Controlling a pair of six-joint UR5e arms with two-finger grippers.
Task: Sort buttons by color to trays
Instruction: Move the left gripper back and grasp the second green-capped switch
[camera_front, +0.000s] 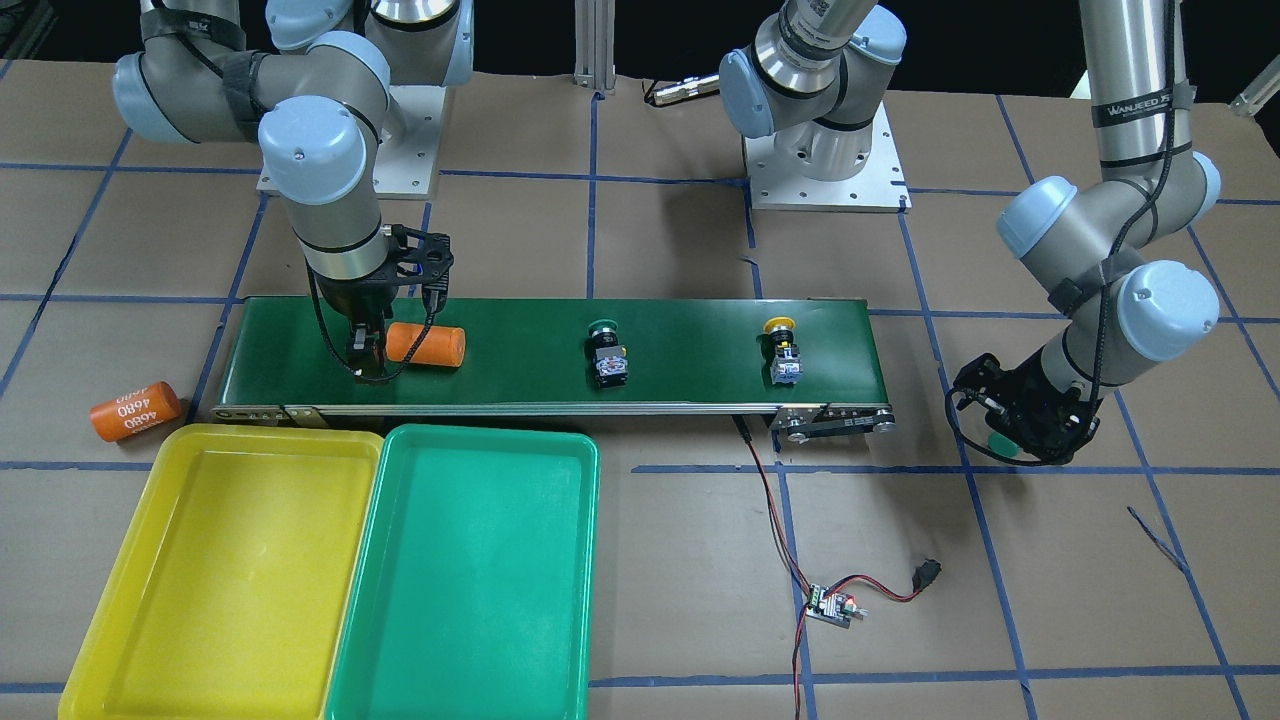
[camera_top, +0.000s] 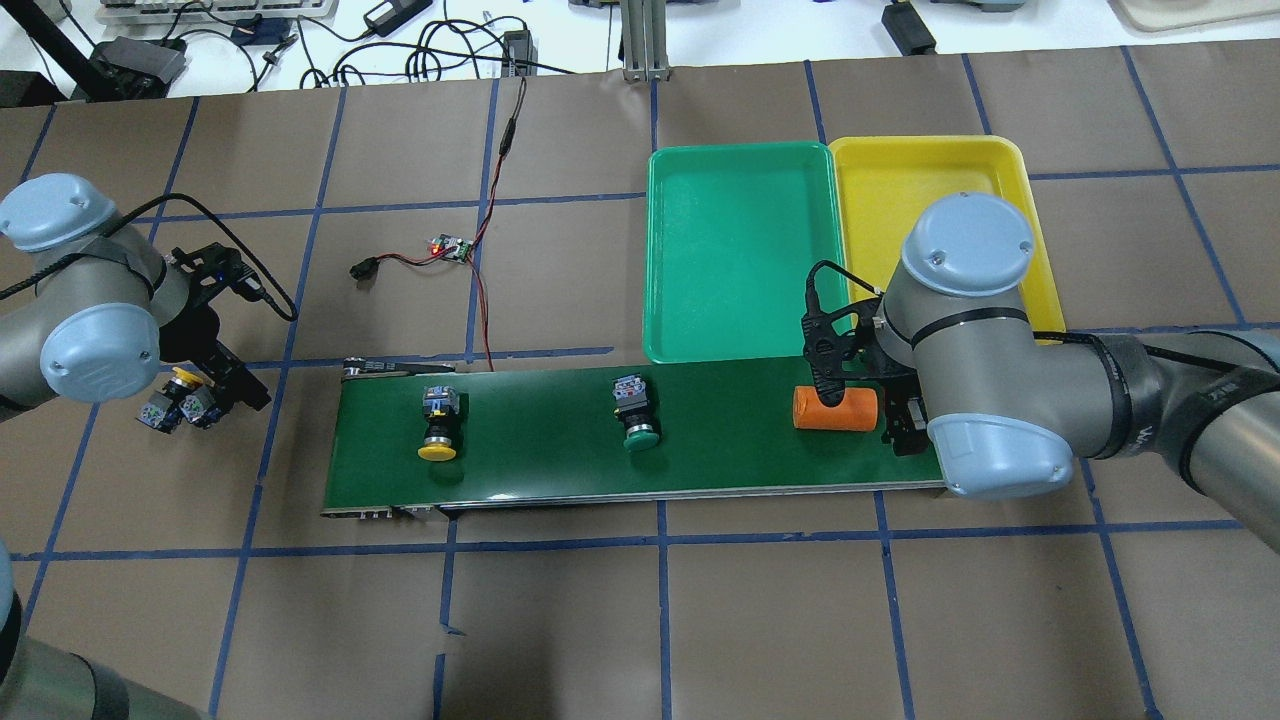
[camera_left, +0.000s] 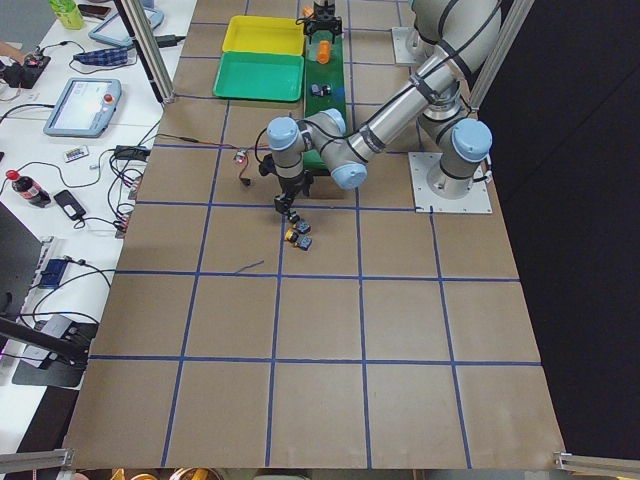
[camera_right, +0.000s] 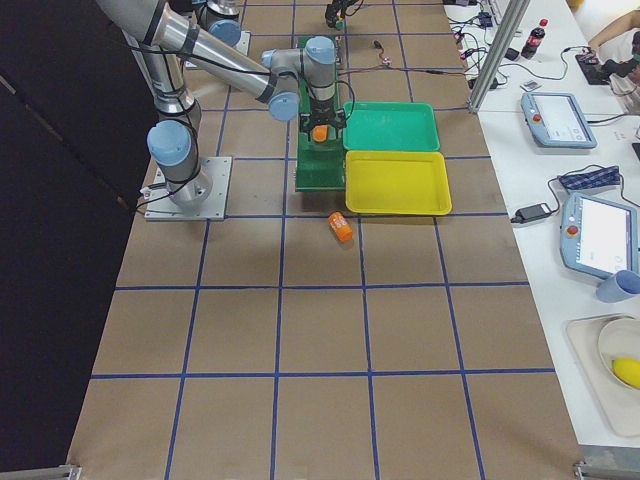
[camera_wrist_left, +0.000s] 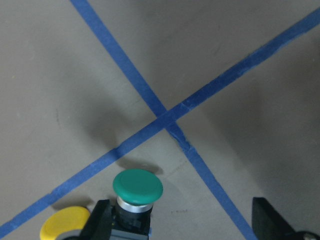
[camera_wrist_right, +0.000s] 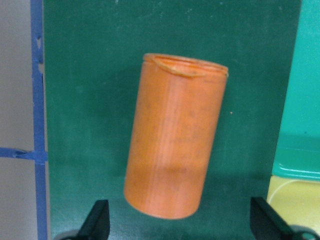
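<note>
Nothing is sorted yet, so I judge this to be the very start, with a first pick being lined up.

Farthest left, off the end of the belt (camera_top: 560, 470), my left fingers (camera_top: 232, 383) hang spread wide and empty above the bare surface (camera_top: 560, 620). Just under them two buttons sit side by side: the loose green button (camera_wrist_left: 137, 187), right by one fingertip, and the loose yellow button (camera_wrist_left: 65, 223), just outside it. The next move there, as I read it, is to shift sideways until the green one's body sits squarely between both tips, then go down and clench without nudging its yellow neighbour.

Along the belt come the belt's yellow button (camera_top: 437, 420) and then the belt's green button (camera_top: 637, 415), well apart and both lying on their sides.

At the right end lies an orange can (camera_wrist_right: 175, 135). My right fingers (camera_front: 368, 368) hover over it, released, with the can between the tips but not gripped. It is no button, so I think it belongs in neither tray and only needs clearing from the belt.

Beyond the belt, the green tray (camera_top: 740, 250) and the yellow tray (camera_top: 940, 170) stand touching.
</note>
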